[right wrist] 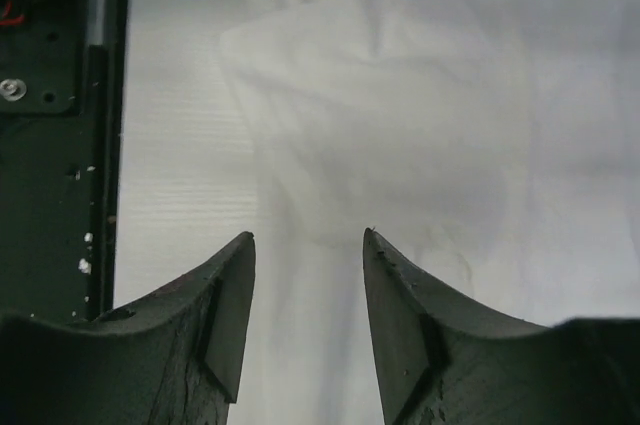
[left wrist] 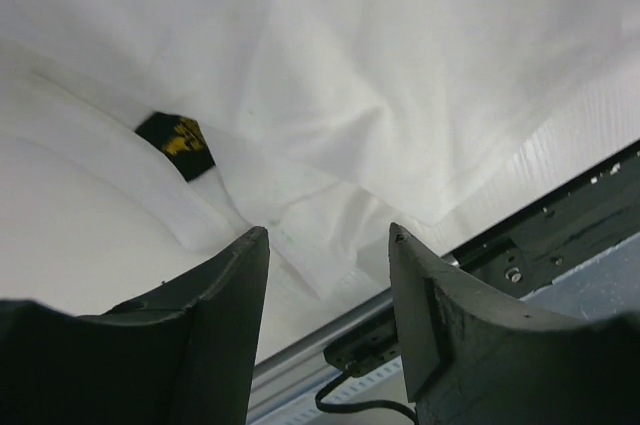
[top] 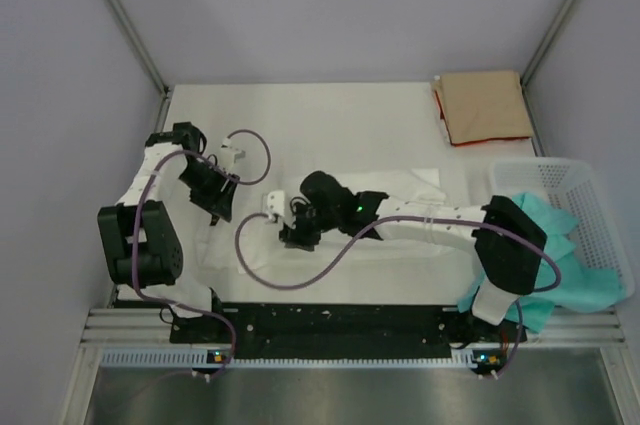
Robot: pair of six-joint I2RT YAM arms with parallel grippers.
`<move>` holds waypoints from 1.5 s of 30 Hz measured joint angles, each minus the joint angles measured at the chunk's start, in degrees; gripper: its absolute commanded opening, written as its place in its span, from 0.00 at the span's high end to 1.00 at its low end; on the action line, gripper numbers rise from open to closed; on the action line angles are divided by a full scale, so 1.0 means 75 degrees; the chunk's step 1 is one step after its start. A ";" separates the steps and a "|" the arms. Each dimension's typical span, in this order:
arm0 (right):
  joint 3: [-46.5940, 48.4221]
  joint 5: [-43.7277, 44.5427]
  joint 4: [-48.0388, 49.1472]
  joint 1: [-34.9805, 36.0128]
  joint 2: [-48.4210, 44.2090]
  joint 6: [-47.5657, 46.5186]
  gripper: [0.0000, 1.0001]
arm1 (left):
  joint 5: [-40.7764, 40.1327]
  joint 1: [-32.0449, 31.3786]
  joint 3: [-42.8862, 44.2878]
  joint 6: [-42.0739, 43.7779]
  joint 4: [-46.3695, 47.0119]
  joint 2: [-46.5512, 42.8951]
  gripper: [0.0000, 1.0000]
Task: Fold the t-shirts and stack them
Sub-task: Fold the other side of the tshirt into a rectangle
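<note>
Tan folded cloth tee (top: 483, 107) upper right of frame, looks done. White cloth tee (top: 420, 183) mid-frame, fold apparently unfinished, stacking left. Left gripper (left wrist: 328, 235) and right gripper (right wrist: 308, 237) spread over it, pinching nothing.

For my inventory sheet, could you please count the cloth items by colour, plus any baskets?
White tee: 1
Tan tee: 1
Teal cloth: 1
Basket: 1
Total: 4
</note>
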 measured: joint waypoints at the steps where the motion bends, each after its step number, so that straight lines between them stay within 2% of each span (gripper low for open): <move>1: -0.0184 -0.0041 0.0192 -0.0318 -0.0280 0.0446 0.53 | -0.0023 0.0000 0.0064 -0.0093 0.0192 0.0265 0.46; 4: -0.0656 0.0256 0.0530 -0.1594 -0.0988 0.1784 0.54 | -0.0160 0.0006 0.0087 -0.0332 0.0667 0.0959 0.45; 9: -0.1856 0.1335 0.0603 -0.4106 -0.1961 0.3826 0.54 | -0.0434 0.0105 0.0154 -0.0714 0.1172 0.1443 0.45; 13: -0.2445 0.2031 0.0262 -0.5697 -0.2209 0.4707 0.54 | -0.0580 0.0207 0.0629 -0.1043 0.1463 0.1682 0.42; 17: -0.2658 0.2632 -0.0047 -0.6586 -0.2183 0.5004 0.54 | -0.0624 0.0224 0.0991 -0.1262 0.1772 0.2057 0.44; 21: -0.2594 0.2990 -0.0073 -0.6886 -0.1772 0.5015 0.54 | -0.0627 0.0221 0.1291 -0.1411 0.1883 0.2664 0.51; 22: -0.2538 0.3042 -0.0085 -0.6933 -0.1571 0.5018 0.54 | -0.0621 0.0221 0.1355 -0.1448 0.1906 0.2818 0.56; 24: -0.2416 0.3115 -0.0181 -0.6980 -0.1198 0.5018 0.54 | -0.0624 0.0221 0.1411 -0.1489 0.1926 0.2999 0.68; 26: -0.2267 0.3165 -0.0309 -0.6994 -0.0880 0.5018 0.54 | -0.0624 0.0224 0.1422 -0.1518 0.1929 0.3040 0.87; 28: -0.2139 0.3203 -0.0434 -0.7000 -0.0662 0.5018 0.54 | -0.0624 0.0224 0.1445 -0.1530 0.1918 0.3037 1.00; 45: -0.1463 0.3509 -0.1186 -0.7012 -0.0111 0.5103 0.55 | -0.0854 0.0230 0.2142 -0.1518 0.2259 0.3037 1.00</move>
